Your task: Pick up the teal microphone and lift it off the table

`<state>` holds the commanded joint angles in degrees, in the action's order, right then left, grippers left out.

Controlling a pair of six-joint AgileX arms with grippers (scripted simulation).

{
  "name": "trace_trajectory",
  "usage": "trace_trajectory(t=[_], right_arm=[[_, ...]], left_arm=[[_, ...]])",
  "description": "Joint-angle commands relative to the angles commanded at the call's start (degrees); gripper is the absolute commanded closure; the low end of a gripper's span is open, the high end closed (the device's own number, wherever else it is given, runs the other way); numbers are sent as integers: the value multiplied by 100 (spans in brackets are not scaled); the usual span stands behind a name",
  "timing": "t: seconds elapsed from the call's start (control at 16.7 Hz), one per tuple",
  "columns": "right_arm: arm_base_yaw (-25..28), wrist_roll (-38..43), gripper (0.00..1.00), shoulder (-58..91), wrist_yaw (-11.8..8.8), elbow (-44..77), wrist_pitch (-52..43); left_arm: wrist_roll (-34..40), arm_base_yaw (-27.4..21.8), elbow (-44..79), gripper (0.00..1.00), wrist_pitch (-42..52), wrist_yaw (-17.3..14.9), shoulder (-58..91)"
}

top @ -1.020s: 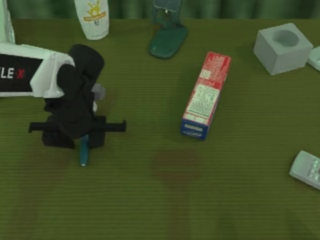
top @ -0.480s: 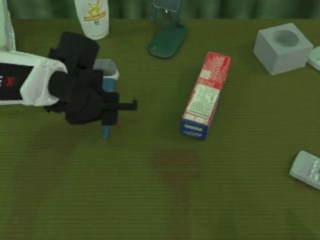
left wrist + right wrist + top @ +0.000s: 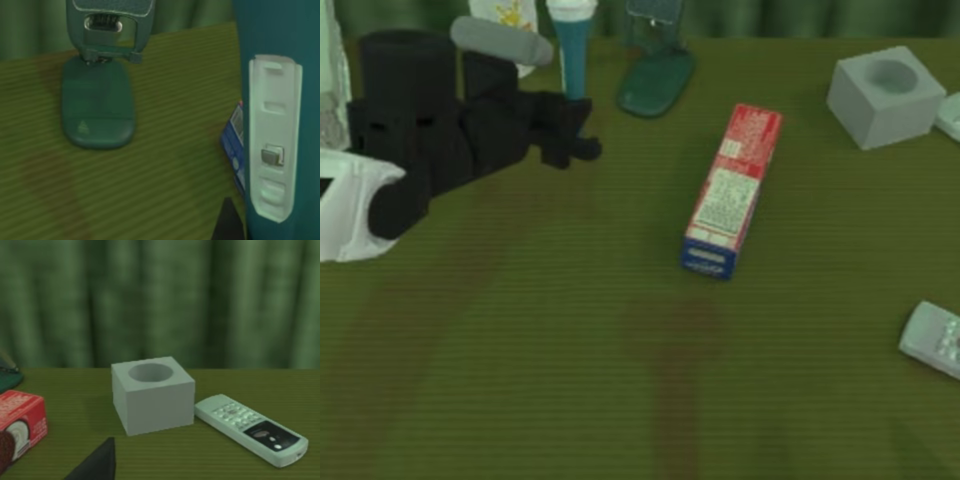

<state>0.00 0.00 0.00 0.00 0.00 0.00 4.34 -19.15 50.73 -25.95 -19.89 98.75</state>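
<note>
Left pincer (image 3: 568, 128): finger gap hidden from the top view behind the black wrist block; grip state unreadable. Teal microphone (image 3: 571, 48): head cut by the top edge of the top view, lower handle hidden behind the pincer; in the left wrist view (image 3: 280, 115) it ran off the top, bottom and right edges. White bottle (image 3: 510, 20): mostly covered by the left arm and cut at the top edge. Green stand (image 3: 655, 70): upper part cropped. Red box (image 3: 20, 427): cut by the right wrist view's edge. Right pincer: only a dark tip (image 3: 97, 462) showed, fingers unreadable. Remote (image 3: 932, 338): clipped at the right edge.
</note>
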Motion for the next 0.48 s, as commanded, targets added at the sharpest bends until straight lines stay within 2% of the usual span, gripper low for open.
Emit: trace_trajectory(t=[0.24,0.48], right_arm=[[0,0,0,0,0,0,0],[0,0,0,0,0,0,0]], left_arm=[[-376,70,-426,100,-1448,-567,-551],[-537,103,-585,100,-1925,-788,-821]])
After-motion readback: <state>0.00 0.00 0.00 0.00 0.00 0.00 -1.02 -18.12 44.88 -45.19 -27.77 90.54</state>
